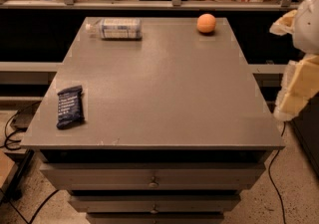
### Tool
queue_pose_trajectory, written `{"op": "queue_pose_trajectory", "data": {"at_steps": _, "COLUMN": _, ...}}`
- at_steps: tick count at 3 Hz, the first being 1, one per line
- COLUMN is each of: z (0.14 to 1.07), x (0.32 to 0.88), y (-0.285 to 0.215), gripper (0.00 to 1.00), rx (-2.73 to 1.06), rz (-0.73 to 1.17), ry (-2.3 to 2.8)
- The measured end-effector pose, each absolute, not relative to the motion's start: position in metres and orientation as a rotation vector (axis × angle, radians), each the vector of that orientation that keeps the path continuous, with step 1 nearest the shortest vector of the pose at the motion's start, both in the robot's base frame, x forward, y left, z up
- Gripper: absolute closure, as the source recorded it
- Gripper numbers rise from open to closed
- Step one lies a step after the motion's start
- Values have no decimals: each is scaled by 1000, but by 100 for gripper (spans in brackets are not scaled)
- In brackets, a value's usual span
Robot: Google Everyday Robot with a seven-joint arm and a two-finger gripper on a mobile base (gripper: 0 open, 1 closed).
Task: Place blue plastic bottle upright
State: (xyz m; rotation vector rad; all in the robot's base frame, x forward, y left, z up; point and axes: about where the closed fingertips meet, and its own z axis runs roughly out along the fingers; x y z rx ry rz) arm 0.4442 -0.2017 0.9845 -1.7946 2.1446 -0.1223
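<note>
The blue plastic bottle (115,28) lies on its side at the far left of the grey table (159,93), white cap pointing left. My gripper (298,88), pale and cream-coloured, hangs off the table's right edge, far from the bottle and holding nothing that I can see.
An orange ball (206,23) sits at the far right of the table. A flat dark blue snack wrapper (70,106) lies near the front left edge. Drawers (153,178) are below the tabletop. A railing and shelves run behind the table.
</note>
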Motion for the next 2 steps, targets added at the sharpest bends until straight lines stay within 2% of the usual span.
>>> {"op": "queue_pose_trajectory", "data": {"at_steps": 1, "z": 992, "x": 455, "y": -175, "gripper": 0, "rx": -1896, "rz": -145, "ry": 2018}}
{"op": "queue_pose_trajectory", "data": {"at_steps": 2, "z": 1001, "x": 476, "y": -127, "gripper": 0, "rx": -2013, "rz": -146, "ry": 1845}}
